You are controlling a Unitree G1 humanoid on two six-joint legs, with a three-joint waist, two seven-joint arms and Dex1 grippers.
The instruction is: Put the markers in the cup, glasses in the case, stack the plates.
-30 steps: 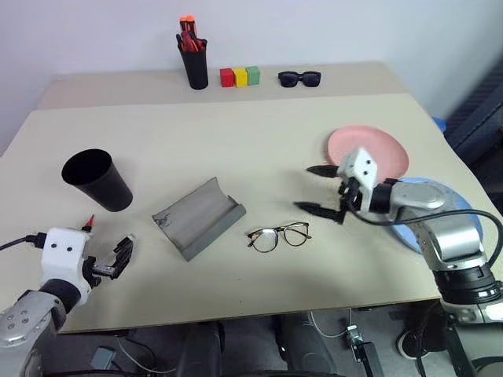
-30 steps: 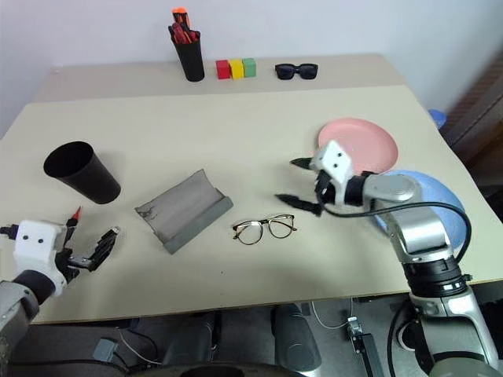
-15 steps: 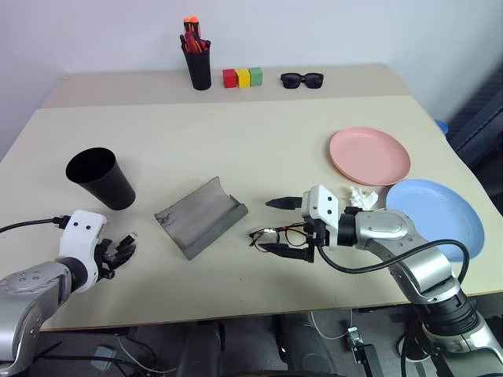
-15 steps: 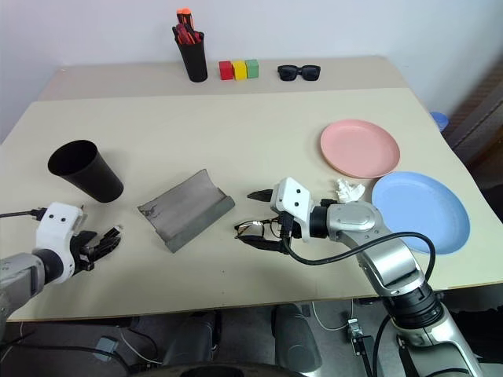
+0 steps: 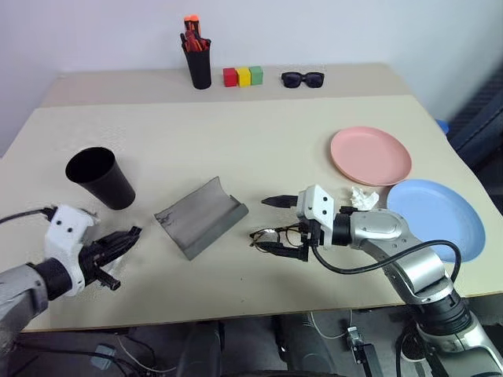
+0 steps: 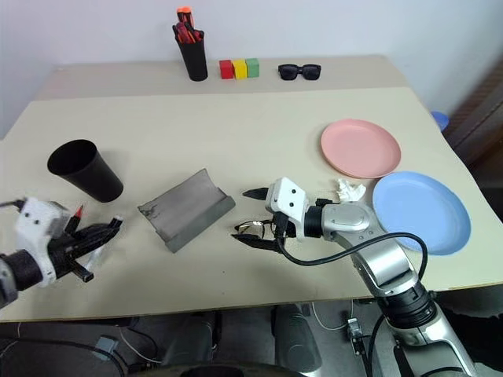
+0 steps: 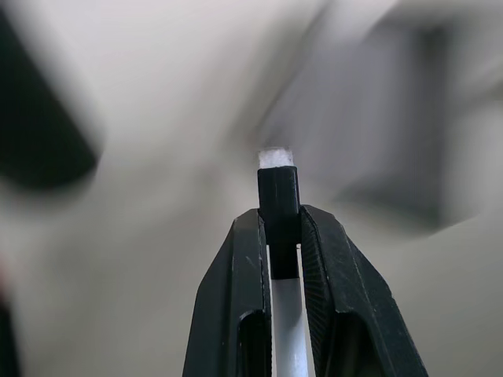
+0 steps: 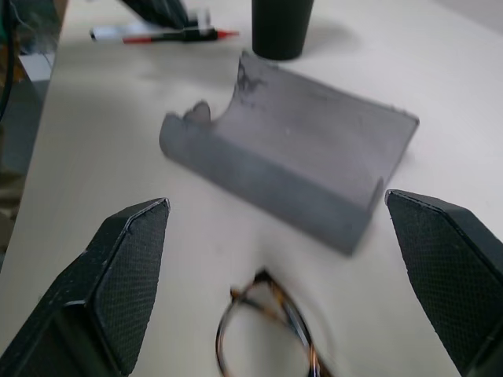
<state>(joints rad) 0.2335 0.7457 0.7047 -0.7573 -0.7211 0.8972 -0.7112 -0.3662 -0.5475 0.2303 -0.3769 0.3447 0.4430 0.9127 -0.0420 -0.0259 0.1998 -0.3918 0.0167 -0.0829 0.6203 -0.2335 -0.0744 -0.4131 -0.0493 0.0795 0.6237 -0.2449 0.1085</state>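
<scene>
The case (image 5: 200, 216) lies mid-desk (image 5: 236, 141), cup (image 5: 100, 178) to its left, glasses (image 5: 277, 235) right; plates (image 5: 370, 155) seemingly apart near the right edge.

You had soft, even light; the tapered matte black plastic cup (image 5: 100, 177) cast a faint shadow, and the left wrist's background was motion-blurred.

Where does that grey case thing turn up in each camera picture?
Left eye view: the grey case lies open mid-table, right of the black cup.
Right eye view: same spot.
Right wrist view: case just beyond the glasses.
Left wrist view: a blurred grey shape, probably the case.
Shared landmark: the black cup.
</scene>
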